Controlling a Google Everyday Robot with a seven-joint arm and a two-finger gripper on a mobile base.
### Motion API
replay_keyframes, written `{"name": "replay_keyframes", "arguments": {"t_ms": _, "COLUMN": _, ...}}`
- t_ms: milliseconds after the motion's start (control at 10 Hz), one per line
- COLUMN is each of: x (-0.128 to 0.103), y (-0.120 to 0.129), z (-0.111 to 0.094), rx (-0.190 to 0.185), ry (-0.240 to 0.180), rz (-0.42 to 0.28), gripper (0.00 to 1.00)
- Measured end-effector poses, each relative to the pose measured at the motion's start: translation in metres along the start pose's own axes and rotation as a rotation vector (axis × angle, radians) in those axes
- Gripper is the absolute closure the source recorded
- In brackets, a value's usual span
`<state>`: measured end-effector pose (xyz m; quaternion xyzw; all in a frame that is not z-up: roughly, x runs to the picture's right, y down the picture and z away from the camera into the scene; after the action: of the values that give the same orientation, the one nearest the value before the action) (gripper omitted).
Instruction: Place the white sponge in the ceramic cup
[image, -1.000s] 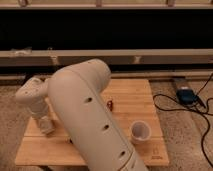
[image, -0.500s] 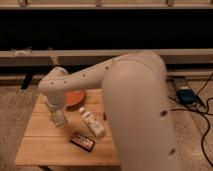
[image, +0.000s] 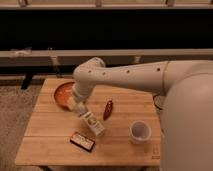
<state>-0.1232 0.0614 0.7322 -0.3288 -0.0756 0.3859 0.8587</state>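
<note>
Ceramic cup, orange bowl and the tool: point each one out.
ceramic cup (image: 140, 136), camera view, on its outer wall
orange bowl (image: 57, 95), camera view, on its left rim
tool (image: 78, 108), camera view, on its shut tip beside the bowl's right edge

Tabletop (image: 50, 145): pale honey wood, faint board seams.
Bowl (image: 60, 95): orange-red.
Cup (image: 140, 132): white, shaded inside.
Bottle (image: 93, 124): white, darker label.
Box (image: 82, 141): dark, pale and reddish print on top.
Small item (image: 107, 110): dark red-brown.
Arm (image: 130, 77): off-white, dotted with small dark holes.
Tool (image: 78, 109): off-white, low over tabletop between bowl and bottle.
Floor (image: 15, 115): grey, speckled.
</note>
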Motion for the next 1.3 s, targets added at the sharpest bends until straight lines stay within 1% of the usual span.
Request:
{"name": "replay_keyframes", "arguments": {"t_ms": 100, "x": 0.008, "y": -0.014, "z": -0.007, "rx": -0.005, "ry": -0.007, "rz": -0.013, "gripper": 1.0}}
{"name": "replay_keyframes", "arguments": {"t_ms": 200, "x": 0.024, "y": -0.038, "z": -0.019, "rx": -0.01, "ry": -0.018, "rz": -0.013, "gripper": 1.0}}
{"name": "replay_keyframes", "arguments": {"t_ms": 400, "x": 0.055, "y": -0.076, "z": -0.038, "rx": -0.011, "ry": -0.033, "rz": 0.009, "gripper": 1.0}}
{"name": "replay_keyframes", "arguments": {"t_ms": 600, "x": 0.092, "y": -0.109, "z": -0.059, "rx": -0.008, "ry": -0.046, "rz": 0.048, "gripper": 1.0}}
{"name": "replay_keyframes", "arguments": {"t_ms": 700, "x": 0.103, "y": -0.118, "z": -0.064, "rx": -0.006, "ry": -0.049, "rz": 0.061, "gripper": 1.0}}
{"name": "replay_keyframes", "arguments": {"t_ms": 900, "x": 0.138, "y": -0.132, "z": -0.078, "rx": -0.009, "ry": -0.059, "rz": 0.091, "gripper": 1.0}}
{"name": "replay_keyframes", "arguments": {"t_ms": 1100, "x": 0.168, "y": -0.133, "z": -0.09, "rx": -0.013, "ry": -0.07, "rz": 0.107, "gripper": 1.0}}
{"name": "replay_keyframes", "arguments": {"t_ms": 1300, "x": 0.198, "y": -0.126, "z": -0.1, "rx": -0.018, "ry": -0.08, "rz": 0.118, "gripper": 1.0}}
